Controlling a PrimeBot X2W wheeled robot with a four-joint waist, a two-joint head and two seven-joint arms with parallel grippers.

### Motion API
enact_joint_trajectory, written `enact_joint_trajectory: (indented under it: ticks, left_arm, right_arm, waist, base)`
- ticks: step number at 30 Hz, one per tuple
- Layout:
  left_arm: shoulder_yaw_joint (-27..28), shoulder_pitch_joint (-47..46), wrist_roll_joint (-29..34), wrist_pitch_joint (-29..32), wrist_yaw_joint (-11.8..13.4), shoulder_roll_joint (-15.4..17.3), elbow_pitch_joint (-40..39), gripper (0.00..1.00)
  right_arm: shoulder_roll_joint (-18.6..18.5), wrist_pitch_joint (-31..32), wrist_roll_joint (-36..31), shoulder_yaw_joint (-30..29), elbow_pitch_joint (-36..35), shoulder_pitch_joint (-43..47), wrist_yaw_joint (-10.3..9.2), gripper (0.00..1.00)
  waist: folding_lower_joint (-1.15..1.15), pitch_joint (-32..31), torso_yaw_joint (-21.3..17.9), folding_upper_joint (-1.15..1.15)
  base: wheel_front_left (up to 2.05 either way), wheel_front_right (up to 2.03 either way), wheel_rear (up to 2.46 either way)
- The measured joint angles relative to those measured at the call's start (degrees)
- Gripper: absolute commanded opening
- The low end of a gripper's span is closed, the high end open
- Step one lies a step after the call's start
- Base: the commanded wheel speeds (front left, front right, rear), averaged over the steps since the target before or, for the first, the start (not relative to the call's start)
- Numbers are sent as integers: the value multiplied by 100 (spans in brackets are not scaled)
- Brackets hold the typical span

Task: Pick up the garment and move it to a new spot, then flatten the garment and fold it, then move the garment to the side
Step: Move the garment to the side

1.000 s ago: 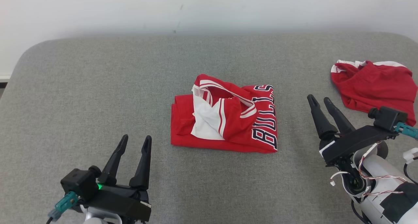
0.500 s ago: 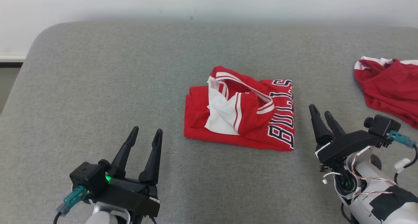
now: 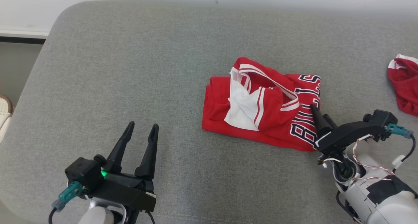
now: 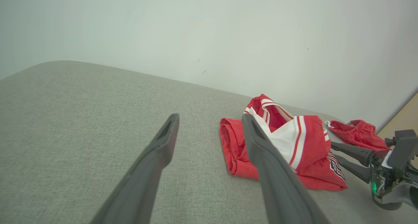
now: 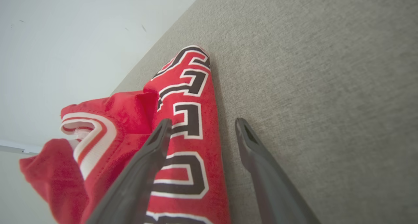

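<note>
Fingers [image 5: 153,149] of right gripper [image 5: 203,121] sit parted, empty, straddling lettered fold of jersey [image 3: 261,113]. Left gripper [image 3: 143,124] parted, empty. Jersey looks soft, light, floppy; best pinch all layers at that fold.

This looks like a plain room indoors, closer to a home or a bedroom-like test room than to a kitchen or a workshop. The work lies on a wide grey padded surface [image 3: 130,70] covered with woven cloth, with soft rounded corners like a mattress. Behind its far edge stands a bare white wall [image 4: 196,28] with a pale skirting strip [image 3: 23,33] at the bottom. Beyond the left edge is a dull floor [image 3: 16,70]. The goods are clothes: a folded red sports jersey [image 3: 261,113] and a second red garment [image 3: 405,90] near the right edge.
</note>
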Motion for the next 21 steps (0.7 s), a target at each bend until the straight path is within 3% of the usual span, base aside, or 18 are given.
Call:
enact_joint_trajectory:
  ticks: [10,11,12,14,16,21]
  left_arm:
    - [86,-1,0,0,-42,-2,71,100]
    - [88,-1,0,0,-42,-4,78,100]
    - [91,-1,0,0,-42,-7,87,100]
    - [101,-1,0,0,-43,-8,102,100]
    - [107,-1,0,0,-43,-10,119,100]
    - [122,-1,5,0,-48,-25,162,100]
  right_arm:
    - [194,421,105,57,431,-209,125,100]
    - [209,438,105,57,460,-223,151,92]
    - [225,442,105,60,493,-236,163,50]
    - [248,485,107,68,557,-277,202,35]
    - [267,516,119,76,606,-318,210,0]
    - [322,533,138,94,713,-353,310,0]
  waist:
    - [0,15,74,0]
    - [0,12,73,0]
    - [0,8,72,0]
    - [0,0,67,0]
    - [0,-8,61,0]
    - [0,-38,45,0]
  base:
    - [0,0,0]
    - [0,0,0]
    - [0,0,0]
    - [0,0,0]
    - [0,0,0]
    - [0,0,0]
